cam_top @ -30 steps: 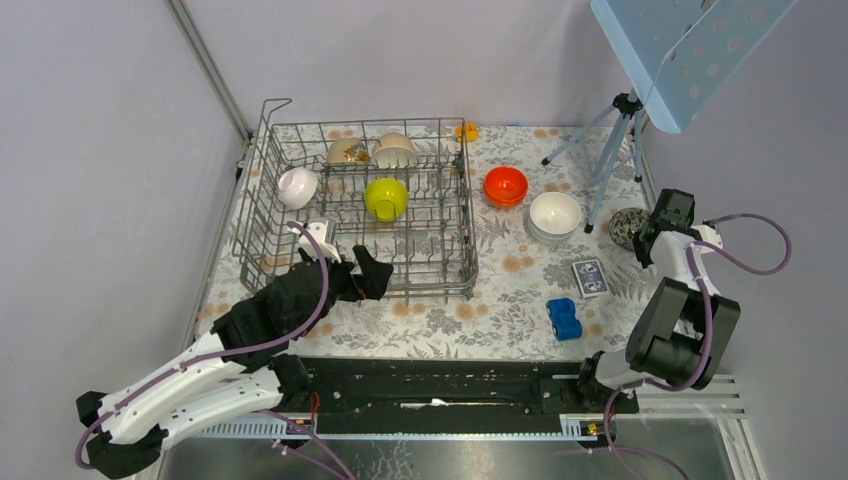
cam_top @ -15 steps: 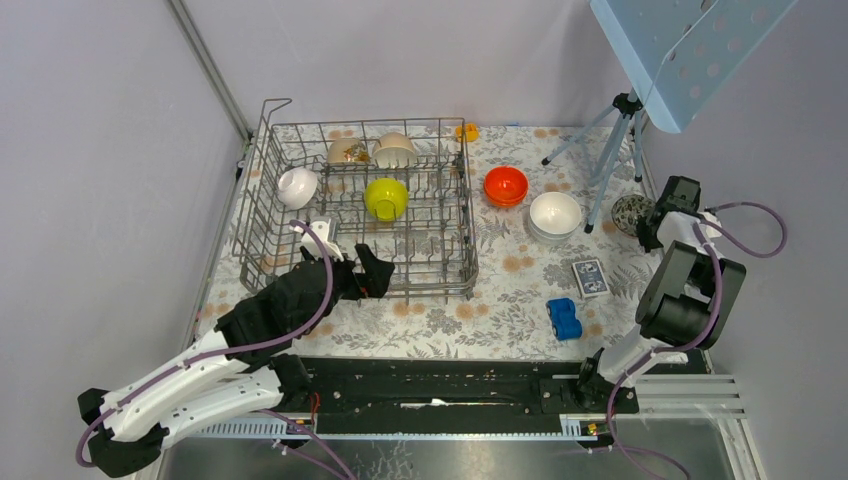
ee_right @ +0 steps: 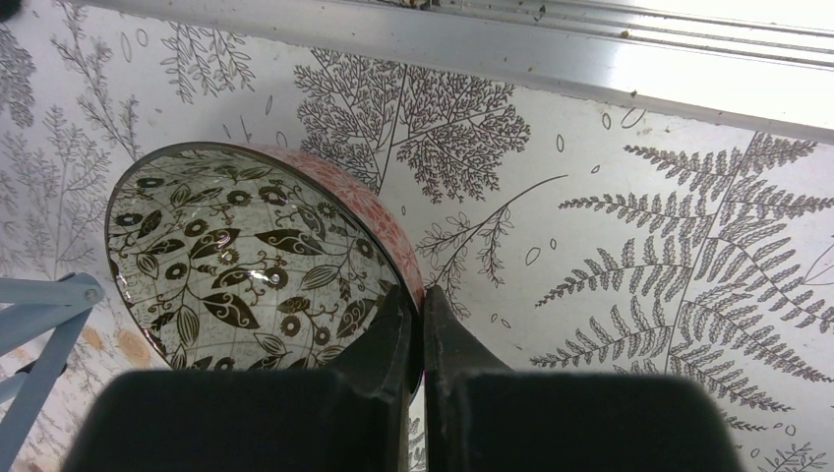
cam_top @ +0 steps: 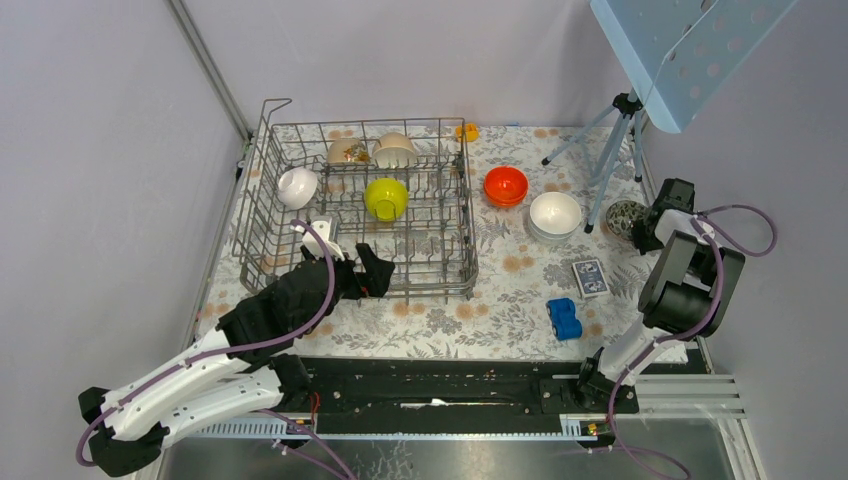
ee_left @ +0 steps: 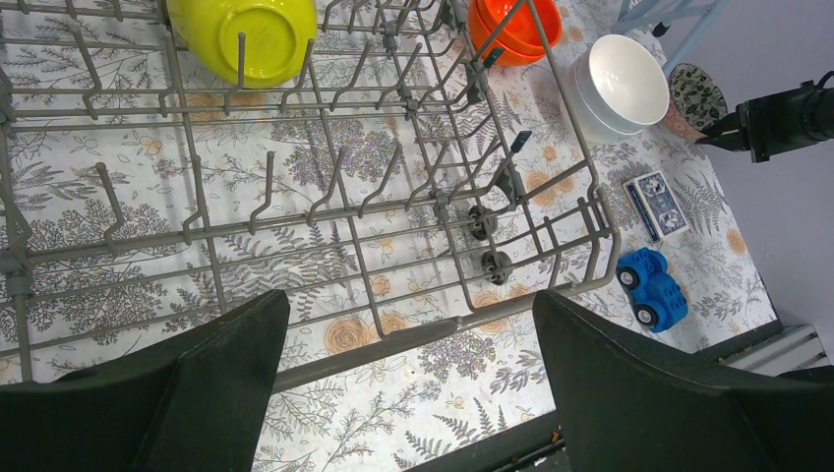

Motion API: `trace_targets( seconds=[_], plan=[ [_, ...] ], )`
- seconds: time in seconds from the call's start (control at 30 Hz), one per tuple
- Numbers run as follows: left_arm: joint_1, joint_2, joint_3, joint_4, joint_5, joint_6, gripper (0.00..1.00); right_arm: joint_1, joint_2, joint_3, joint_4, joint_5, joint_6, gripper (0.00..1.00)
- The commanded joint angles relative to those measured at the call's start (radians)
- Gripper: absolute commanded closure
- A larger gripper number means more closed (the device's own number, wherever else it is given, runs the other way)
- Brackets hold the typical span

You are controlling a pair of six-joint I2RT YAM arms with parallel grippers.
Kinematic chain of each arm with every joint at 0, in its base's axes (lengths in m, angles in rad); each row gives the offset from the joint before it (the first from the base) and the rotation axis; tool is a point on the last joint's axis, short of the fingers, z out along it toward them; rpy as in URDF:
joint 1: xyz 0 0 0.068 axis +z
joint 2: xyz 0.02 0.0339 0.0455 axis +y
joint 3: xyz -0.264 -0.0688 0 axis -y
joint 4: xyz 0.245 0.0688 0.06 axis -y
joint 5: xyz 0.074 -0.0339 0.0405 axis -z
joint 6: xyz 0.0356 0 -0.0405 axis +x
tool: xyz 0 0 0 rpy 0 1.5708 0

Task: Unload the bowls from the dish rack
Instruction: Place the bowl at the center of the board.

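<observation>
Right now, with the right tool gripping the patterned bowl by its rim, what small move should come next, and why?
Probably lower the patterned bowl onto the tablecloth, then open the right tool. The tool is shut on the rim, the bowl looks tilted, and it is outside the dish rack, right of the white bowl. I cannot tell whether its base touches the cloth.

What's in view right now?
dish rack: one, grey wire, table's left.
white bowl: one, rack's left side.
yellow-green bowl: one, rack's middle.
beige bowl: one, rack's far side.
speckled bowl: one, left of it.
orange-red bowls: two, stacked, table, right of rack.
white stack: apparently two, beside it.
leaf-pattern bowl: one, dark, far right.
toy car: one, blue, near edge.
card box: one, blue, beside car.
tripod: one, grey, far right.
left gripper: open, over rack's near edge.
right gripper: shut on leaf-pattern bowl's rim.
</observation>
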Motion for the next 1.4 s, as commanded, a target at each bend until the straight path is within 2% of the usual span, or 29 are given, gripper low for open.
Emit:
trace_targets(
  seconds=[0.0,0.07,0.2,0.43,0.77,0.97,1.13,1.23,1.37],
  plan=[
    [-0.003,0.001,0.004,-0.011,-0.002,-0.016,0.01,-0.002,0.009,0.035,0.03,-0.035,0.011,1.0],
    [-0.002,0.003,0.003,-0.01,-0.002,-0.017,0.01,-0.002,0.007,0.028,0.04,-0.04,0.005,0.97],
    [-0.003,0.002,0.002,-0.01,-0.002,-0.019,0.01,-0.002,0.006,0.027,0.045,-0.059,-0.01,0.84],
    [-0.002,-0.007,0.003,-0.014,-0.005,-0.021,0.01,-0.002,-0.018,0.035,0.023,-0.082,-0.054,0.51],
    [-0.004,-0.034,0.009,-0.009,0.017,-0.019,0.01,-0.002,-0.163,0.054,-0.093,-0.043,-0.113,0.16],
    [-0.002,-0.08,0.0,-0.011,-0.022,-0.041,0.01,-0.001,-0.333,0.057,-0.184,-0.07,-0.145,0.12],
    [-0.002,-0.092,0.002,-0.001,-0.03,-0.036,0.01,0.033,-0.585,-0.098,-0.196,-0.165,-0.083,0.13],
    [-0.003,-0.091,0.003,-0.004,-0.031,-0.033,0.01,0.097,-0.765,-0.203,-0.203,-0.201,-0.062,0.15],
    [-0.002,-0.1,0.003,-0.02,-0.043,-0.028,0.01,0.255,-0.964,-0.259,-0.272,-0.214,-0.08,0.19]
  ],
)
